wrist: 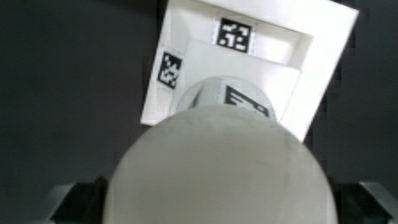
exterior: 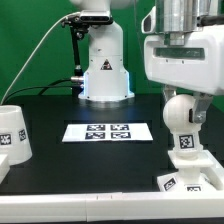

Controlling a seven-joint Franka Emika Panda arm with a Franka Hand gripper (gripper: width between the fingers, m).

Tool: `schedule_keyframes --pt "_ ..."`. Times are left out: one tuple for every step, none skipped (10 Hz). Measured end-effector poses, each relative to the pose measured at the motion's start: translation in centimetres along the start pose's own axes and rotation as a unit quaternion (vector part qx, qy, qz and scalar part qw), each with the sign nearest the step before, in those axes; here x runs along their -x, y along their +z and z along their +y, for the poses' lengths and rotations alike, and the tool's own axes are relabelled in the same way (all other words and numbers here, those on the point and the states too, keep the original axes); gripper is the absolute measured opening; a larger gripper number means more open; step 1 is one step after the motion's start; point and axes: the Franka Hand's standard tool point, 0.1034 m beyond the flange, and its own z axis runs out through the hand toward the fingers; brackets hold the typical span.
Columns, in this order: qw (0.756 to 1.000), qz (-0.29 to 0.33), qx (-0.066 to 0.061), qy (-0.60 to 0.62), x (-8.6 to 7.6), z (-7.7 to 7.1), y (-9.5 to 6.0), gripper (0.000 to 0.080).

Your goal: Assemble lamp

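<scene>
The lamp base (exterior: 192, 180) sits nearest, at the near edge of the black table (exterior: 60, 165) on the exterior view's right, a squat white stepped square with tags on its side. The bulb (exterior: 178, 118) stands upright over it, round head up and tagged neck pointing down to the middle of the base; whether the neck is fully seated cannot be told. The gripper (exterior: 182, 100) comes down from above and is clamped on the bulb's head. In the wrist view its dark fingers (wrist: 63, 205) show on either side of the head, with the base's tagged top beyond. The tapered shade (exterior: 12, 132) stands well apart at the exterior view's left edge. The marker board (exterior: 108, 131) lies flat mid-table, and the robot pedestal (exterior: 105, 65) rises at the far side.
</scene>
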Motion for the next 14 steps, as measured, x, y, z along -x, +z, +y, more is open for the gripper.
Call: schedule_keyframes --pt "0.998 -0.006 -0.001 0.059 0.3 0.0 0.0 0.0573" --pt "0.998 -0.006 -0.001 0.064 0.3 0.0 0.0 0.0573" --pt "0.998 -0.006 -0.001 0.063 0.3 0.1 0.1 0.0573" --pt "1.0 -0.003 0.003 0.026 0.3 0.1 0.0 0.0646" --pt "0.999 0.0 0.009 -0.032 0.4 -0.1 -0.2 0.0688" --pt "0.993 0.002 0.007 -0.12 0.3 -0.4 -0.5 0.0688" --pt "0.982 0.001 0.006 -0.191 0.5 -0.5 -0.4 0.0697" --pt "0.973 0.0 0.007 -0.233 0.8 -0.5 -0.3 0.0697" --pt "0.965 0.0 0.007 -0.264 0.6 -0.4 -0.3 0.0698" --pt "0.955 0.0 0.007 -0.298 0.5 -0.4 -0.3 0.0698" --pt "0.946 0.0 0.007 -0.324 0.5 -0.4 -0.3 0.0698" --pt "0.939 0.001 0.008 -0.344 0.5 -0.4 -0.2 0.0698" --pt "0.916 0.01 0.012 -0.401 0.4 -0.5 0.2 0.0698" --pt "0.893 0.019 0.014 -0.449 0.5 -0.8 0.9 0.0698"
